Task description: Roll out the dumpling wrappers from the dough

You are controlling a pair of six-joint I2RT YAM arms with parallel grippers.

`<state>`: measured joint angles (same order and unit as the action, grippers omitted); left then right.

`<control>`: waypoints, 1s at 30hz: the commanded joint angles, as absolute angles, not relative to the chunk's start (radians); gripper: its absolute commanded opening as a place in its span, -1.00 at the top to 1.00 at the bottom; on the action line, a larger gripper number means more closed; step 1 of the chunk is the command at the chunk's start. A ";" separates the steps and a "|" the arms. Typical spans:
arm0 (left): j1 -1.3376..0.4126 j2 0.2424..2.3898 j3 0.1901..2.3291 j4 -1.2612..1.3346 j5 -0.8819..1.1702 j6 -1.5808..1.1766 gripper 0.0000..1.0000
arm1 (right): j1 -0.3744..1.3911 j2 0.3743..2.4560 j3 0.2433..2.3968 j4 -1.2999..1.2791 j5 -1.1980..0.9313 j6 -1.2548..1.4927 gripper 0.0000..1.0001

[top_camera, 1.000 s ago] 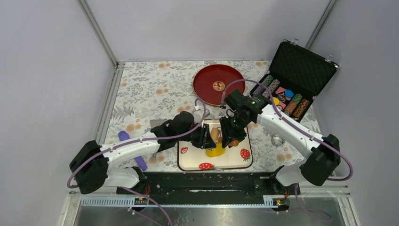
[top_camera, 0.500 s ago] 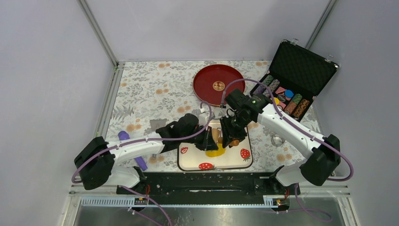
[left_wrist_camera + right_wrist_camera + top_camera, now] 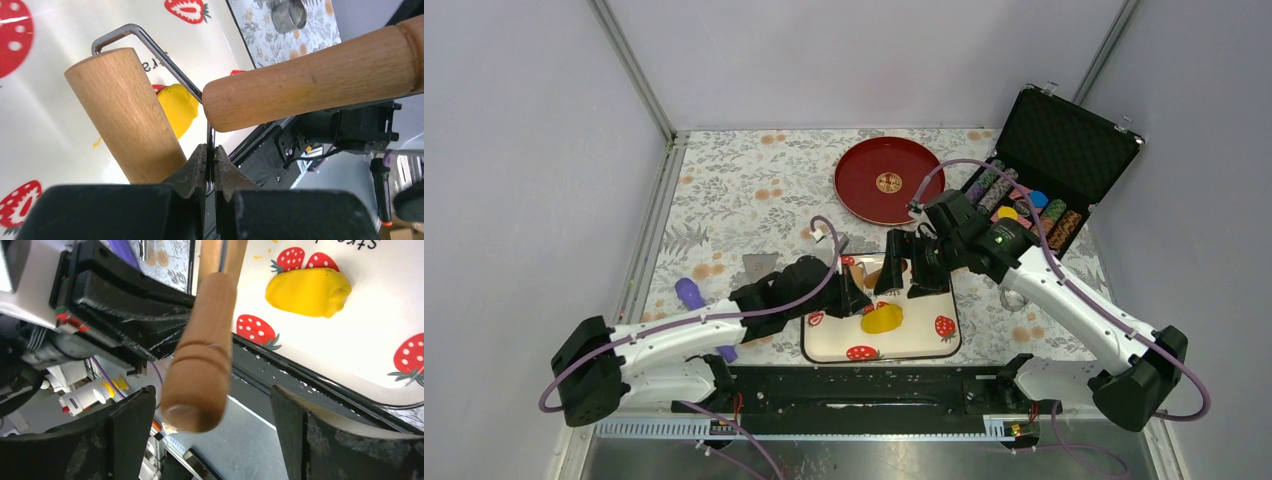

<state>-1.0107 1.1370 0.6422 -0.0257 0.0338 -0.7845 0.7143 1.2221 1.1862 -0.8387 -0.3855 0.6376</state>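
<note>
Yellow lump of dough (image 3: 882, 320) on the strawberry-print mat (image 3: 924, 345), not yet flattened, just beside the wooden roller (image 3: 125, 110). Left hand (image 3: 210, 150) pinched tight on the roller's wire frame (image 3: 150, 42). Right hand (image 3: 210, 390) spread wide, wooden handle (image 3: 200, 370) between its fingers, clear of both.

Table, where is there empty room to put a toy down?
The flowery cloth is bare at the far left, between the wall and the red plate. The strawberry mat is crowded with the roller and dough.
</note>
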 commanded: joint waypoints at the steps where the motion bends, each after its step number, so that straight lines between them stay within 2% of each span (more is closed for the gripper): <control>1: -1.036 1.047 0.647 -0.022 -0.142 -0.811 1.00 | 0.712 1.241 1.154 -0.724 -0.392 0.734 -0.85; 10: -1.087 1.060 0.740 -0.205 -0.208 -0.731 1.00 | 0.712 1.322 1.219 -0.660 -0.473 0.765 -0.91; 17: -1.111 1.082 0.784 -0.260 -0.232 -0.724 1.00 | 0.712 1.420 1.272 -0.722 -0.469 0.726 -0.84; 22: -1.124 1.108 0.803 -0.284 -0.236 -0.724 1.00 | 0.715 1.436 1.230 -0.667 -0.503 0.740 -0.63; 26: -1.135 1.117 0.803 -0.284 -0.249 -0.727 1.00 | 0.716 1.455 1.214 -0.646 -0.521 0.742 -0.37; 30: -1.135 1.130 0.811 -0.309 -0.258 -0.727 1.00 | 0.725 1.462 1.216 -0.644 -0.538 0.743 -0.31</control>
<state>-1.1294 1.1259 0.7460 -0.3424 -0.2150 -0.7341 0.7151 1.4544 1.2156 -0.6720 -0.4984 0.7422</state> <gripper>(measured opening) 0.045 0.660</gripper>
